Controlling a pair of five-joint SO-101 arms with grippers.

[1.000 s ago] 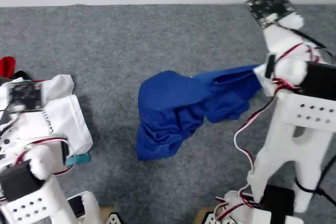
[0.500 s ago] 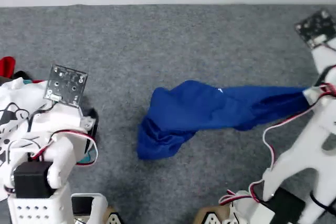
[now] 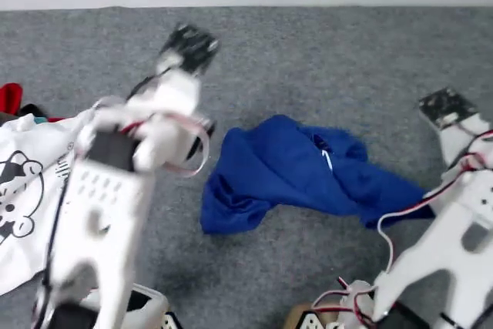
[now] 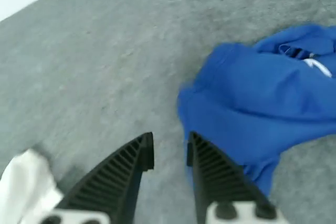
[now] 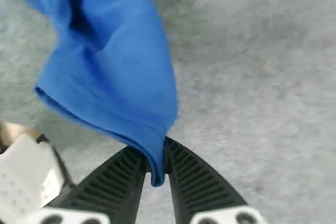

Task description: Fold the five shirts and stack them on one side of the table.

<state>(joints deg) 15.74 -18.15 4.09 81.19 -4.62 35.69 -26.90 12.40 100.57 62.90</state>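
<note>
One garment is in play: the blue shirt [image 3: 296, 167] lies crumpled across the middle of the high view, bunched at its lower-left end and drawn out toward the lower right of the frame. That stretched end is there because my right gripper [image 5: 156, 163] has it; the right wrist view shows the jaws pinched on a folded edge of the fabric [image 5: 110, 66], with the rest hanging away over the grey table [image 3: 323, 52]. I judge I am holding that edge so the cloth can be pulled flat before any fold. My left gripper [image 4: 169, 144] carries nothing: its jaws stand a little apart above bare table, just beside the shirt's rounded near edge [image 4: 252, 98]. The left arm [image 3: 123, 182] fills the left of the high view and leans toward the centre, which I read as lining up for a second grip on the opposite side, since one hold alone only drags the bundle. At the left edge of the high view a white shirt [image 3: 23, 206] with a dark print lies spread out, with a bit of red cloth [image 3: 9, 98] above it, likely the side where the pile is meant to go. By my reckoning this shirt has no fold in it yet.
</note>
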